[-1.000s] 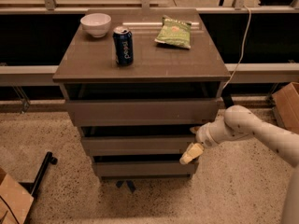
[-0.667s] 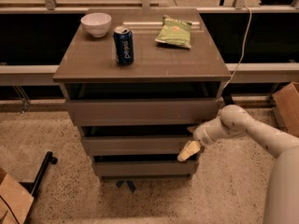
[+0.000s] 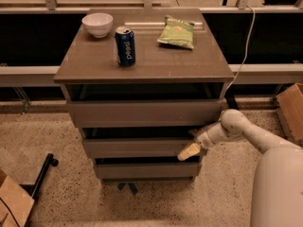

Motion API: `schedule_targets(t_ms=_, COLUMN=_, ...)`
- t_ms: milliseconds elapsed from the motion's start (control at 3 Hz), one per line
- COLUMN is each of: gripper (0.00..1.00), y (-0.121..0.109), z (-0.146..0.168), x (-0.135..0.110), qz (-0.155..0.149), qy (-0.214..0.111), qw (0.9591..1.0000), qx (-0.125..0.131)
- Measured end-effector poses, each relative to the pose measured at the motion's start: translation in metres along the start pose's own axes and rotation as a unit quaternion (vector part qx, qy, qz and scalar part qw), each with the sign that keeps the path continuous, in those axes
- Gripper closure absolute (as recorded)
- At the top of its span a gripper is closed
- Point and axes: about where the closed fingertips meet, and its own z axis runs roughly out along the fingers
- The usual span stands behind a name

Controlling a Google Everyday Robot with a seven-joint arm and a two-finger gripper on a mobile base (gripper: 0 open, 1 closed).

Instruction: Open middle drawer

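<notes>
Since the earlier frames the gripper [image 3: 191,148] is being carried slightly leftward and upward in the picture, closer to the front right corner of the cabinet [image 3: 165,65], while everything on the cabinet's top is being left where it was. The gripper is being held at the right end of the middle drawer [image 3: 137,148], with its pale tip at the lower right corner of that drawer's front; whether it is touching cannot be told. The gripper is being closed but is still mostly open, its pale end being shown against the cabinet's dark gaps. The white arm [image 3: 246,131] is being reached in from the cabinet's right side, sloping down and leftward.

The middle drawer is being shown between the cabinet's taller top front [image 3: 142,113] and its narrower bottom front [image 3: 144,170], lying left of the gripper and stretching away across the cabinet. Its long axis is being kept level, running left to right, parallel to the cabinet's top edge, and its plain flat front is being turned toward the camera. A dark band is being shown just above that front.

On the cabinet's top, a white bowl [image 3: 97,24] is being seen at the back left, a blue can [image 3: 125,45] upright just in front of it, and a green bag [image 3: 176,32] at the back right. A cardboard box [image 3: 291,110] is being seen well right of the cabinet.
</notes>
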Motion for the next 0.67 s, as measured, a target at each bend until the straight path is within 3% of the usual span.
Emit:
schedule_targets(t_ms=333, gripper=0.43, y=0.0068, z=0.0037, x=0.0146, qz=0.018, qy=0.003, qw=0.9998, qx=-0.007)
schedule_targets(t_ms=667, gripper=0.65, y=0.0087, z=-0.0026, x=0.0091, qz=0.018, qy=0.003, qw=0.9998, qx=-0.007)
